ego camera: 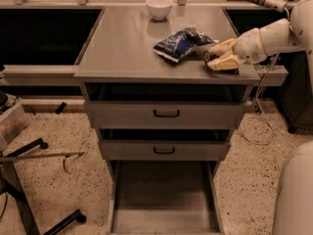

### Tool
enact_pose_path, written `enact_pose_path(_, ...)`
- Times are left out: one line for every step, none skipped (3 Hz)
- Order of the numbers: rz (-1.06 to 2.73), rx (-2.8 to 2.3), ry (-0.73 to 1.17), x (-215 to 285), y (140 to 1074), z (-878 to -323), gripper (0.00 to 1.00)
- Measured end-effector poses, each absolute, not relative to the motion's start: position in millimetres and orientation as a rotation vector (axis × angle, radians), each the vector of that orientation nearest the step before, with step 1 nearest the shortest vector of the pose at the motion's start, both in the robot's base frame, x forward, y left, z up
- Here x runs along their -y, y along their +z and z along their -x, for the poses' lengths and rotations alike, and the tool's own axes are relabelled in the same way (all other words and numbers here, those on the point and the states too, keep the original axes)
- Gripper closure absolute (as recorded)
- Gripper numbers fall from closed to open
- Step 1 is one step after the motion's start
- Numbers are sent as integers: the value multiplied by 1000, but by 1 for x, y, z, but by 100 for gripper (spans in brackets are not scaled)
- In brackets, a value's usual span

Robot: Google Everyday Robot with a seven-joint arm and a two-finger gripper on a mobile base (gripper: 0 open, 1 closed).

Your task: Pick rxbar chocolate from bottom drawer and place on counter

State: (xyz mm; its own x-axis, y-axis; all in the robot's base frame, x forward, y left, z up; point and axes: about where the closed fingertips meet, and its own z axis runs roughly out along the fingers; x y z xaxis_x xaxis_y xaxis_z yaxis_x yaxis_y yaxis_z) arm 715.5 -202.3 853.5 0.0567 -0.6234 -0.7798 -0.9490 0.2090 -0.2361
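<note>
White arm (pixel 274 35), cream gripper (pixel 211 59) over counter (pixel 127 43)

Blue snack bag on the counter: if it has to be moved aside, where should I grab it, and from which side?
Probably pinch the blue snack bag at its crumpled right end, coming in low from the right over the counter. The bag lies flat with its long axis pointing that way, and the gripper sits right beside that end.

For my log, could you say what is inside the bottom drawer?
The bottom drawer shows only bare floor; its rear hides under the middle drawer. The gripper is over the counter.
</note>
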Motion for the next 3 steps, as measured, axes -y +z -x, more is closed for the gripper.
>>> enact_pose_path(1501, -1654, 494, 202, 853, -715, 35)
enact_pose_path(1501, -1654, 494, 202, 853, -716, 11)
enact_pose_path(1501, -1654, 494, 202, 853, -716, 0)
